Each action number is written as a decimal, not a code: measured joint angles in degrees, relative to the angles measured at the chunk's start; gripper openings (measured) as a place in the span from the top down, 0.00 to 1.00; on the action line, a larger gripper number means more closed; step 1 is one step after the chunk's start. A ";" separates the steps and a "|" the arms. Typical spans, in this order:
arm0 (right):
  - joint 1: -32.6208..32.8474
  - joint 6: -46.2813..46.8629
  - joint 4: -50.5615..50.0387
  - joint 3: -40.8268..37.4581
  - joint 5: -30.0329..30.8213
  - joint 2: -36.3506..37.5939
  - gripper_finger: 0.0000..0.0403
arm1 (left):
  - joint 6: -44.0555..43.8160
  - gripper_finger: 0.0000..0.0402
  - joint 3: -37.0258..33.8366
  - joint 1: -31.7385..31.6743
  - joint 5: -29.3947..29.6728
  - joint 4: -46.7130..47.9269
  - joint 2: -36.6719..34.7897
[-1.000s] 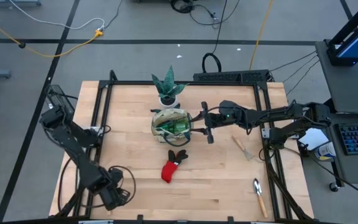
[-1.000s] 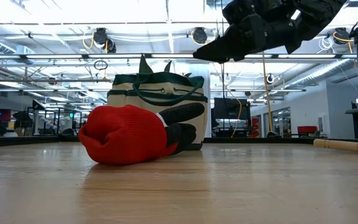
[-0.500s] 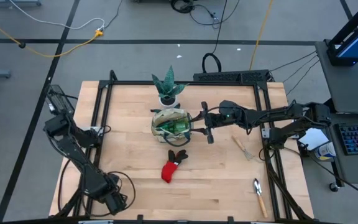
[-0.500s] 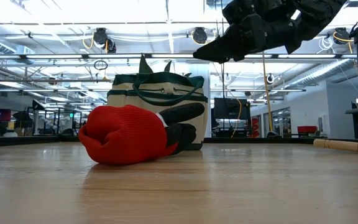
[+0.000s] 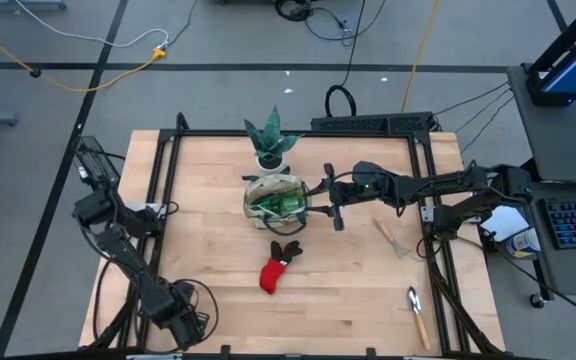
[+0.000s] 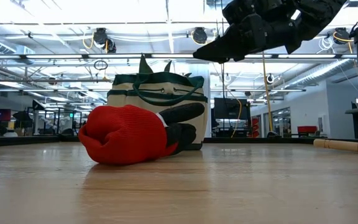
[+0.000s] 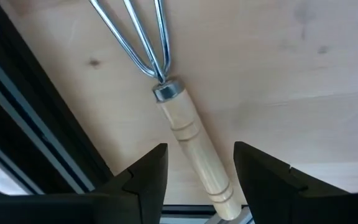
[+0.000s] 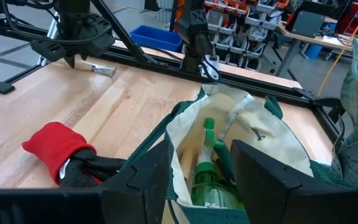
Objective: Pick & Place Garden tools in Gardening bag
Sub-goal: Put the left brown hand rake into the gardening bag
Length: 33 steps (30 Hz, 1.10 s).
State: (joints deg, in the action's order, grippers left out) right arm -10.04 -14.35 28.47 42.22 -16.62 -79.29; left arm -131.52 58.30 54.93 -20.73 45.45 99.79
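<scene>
At the near edge of the table (image 5: 208, 250), down in its left corner, the left gripper (image 7: 194, 171) hung low with its fingers spread on either side of the wooden handle of a garden fork (image 7: 188, 146), not touching it; the chrome tines lay flat on the boards beside the black frame rail. Over at the near right corner lay a wooden-handled trowel (image 5: 418, 315), well apart from everything else. A little farther in, the red-and-black glove (image 5: 278, 265) lay crumpled just in front of the gardening bag (image 5: 276, 197). To the right, another small wooden-handled tool (image 5: 389, 237) rested near the right rail. The right gripper (image 8: 197, 180) hovered above the bag's right rim, fingers parted and holding nothing, looking down into the open mouth, where the green spray bottle (image 8: 205, 171) lay inside. Beyond the bag, touching its far side, stood the spiky plant (image 5: 271, 135) in its white pot.
</scene>
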 joint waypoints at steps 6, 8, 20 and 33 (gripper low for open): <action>0.00 0.00 0.00 0.00 0.00 0.00 0.60 | -0.24 0.53 0.00 1.72 2.14 -3.65 1.48; 0.00 0.00 0.00 0.00 0.00 0.00 0.60 | 0.61 0.53 0.00 2.09 5.26 -4.40 1.88; 0.01 -0.02 0.02 0.00 -0.02 -0.02 0.60 | 6.45 0.79 0.06 1.76 9.34 -4.52 2.12; 0.02 -0.02 0.02 0.00 -0.02 -0.02 0.60 | 16.95 0.81 0.05 -1.34 12.80 -3.37 2.09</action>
State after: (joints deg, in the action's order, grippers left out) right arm -10.02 -14.37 28.49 42.22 -16.64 -79.31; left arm -114.57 58.36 53.58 -7.92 42.08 101.89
